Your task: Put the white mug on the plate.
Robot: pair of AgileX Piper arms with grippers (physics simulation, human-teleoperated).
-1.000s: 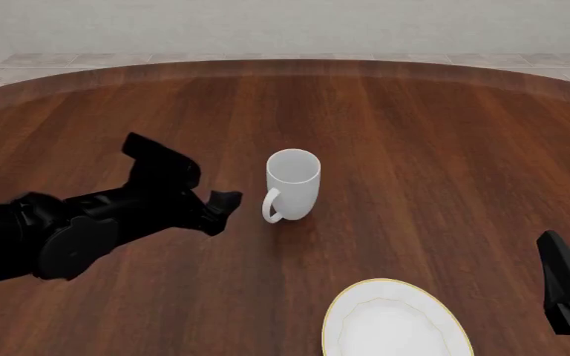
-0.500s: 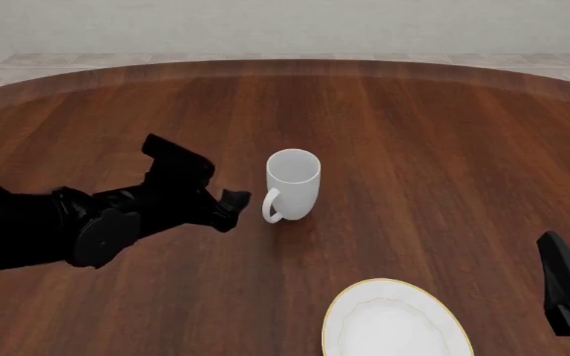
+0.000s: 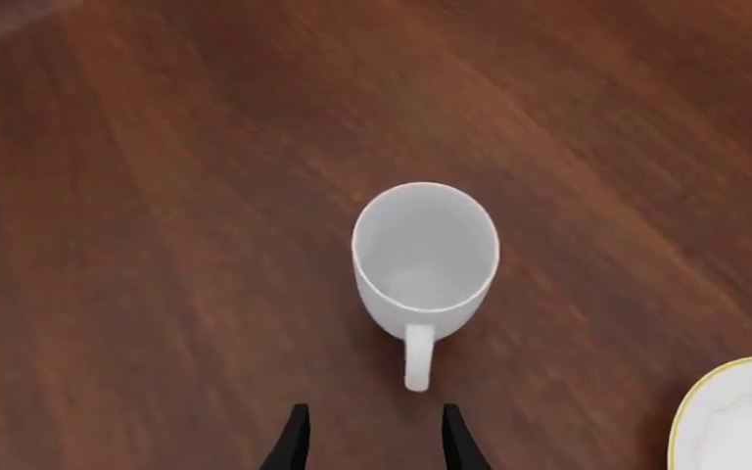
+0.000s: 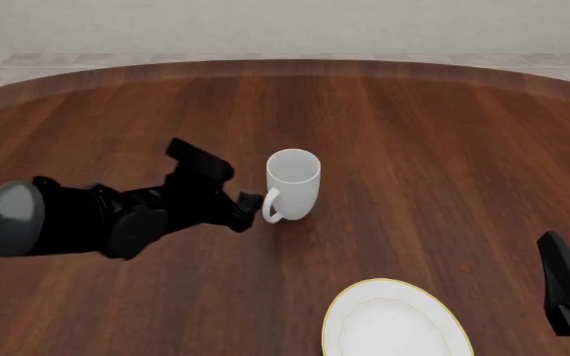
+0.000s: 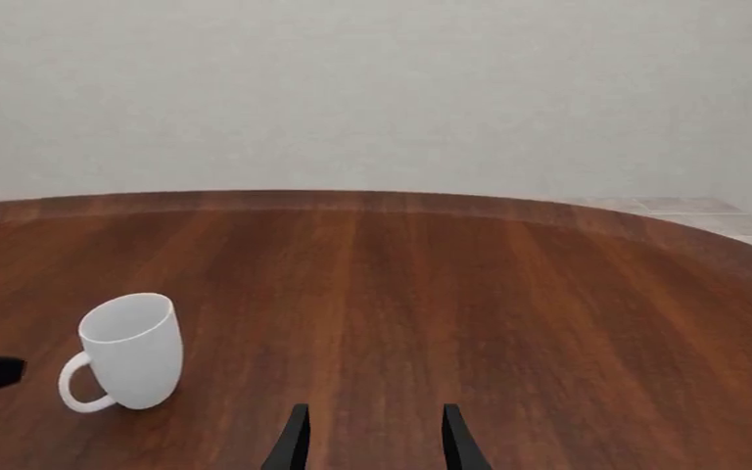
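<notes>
Mug unmarked, upright; left claw parted beside handle, right claw parted.

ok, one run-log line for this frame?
phase: reach | left gripper: open, at mug handle, no contact | right gripper: open, idle | mug: upright on table | plate: empty

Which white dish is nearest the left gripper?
The white mug: its handle sits just off the left gripper; the plate lies farther, toward the camera.
</notes>
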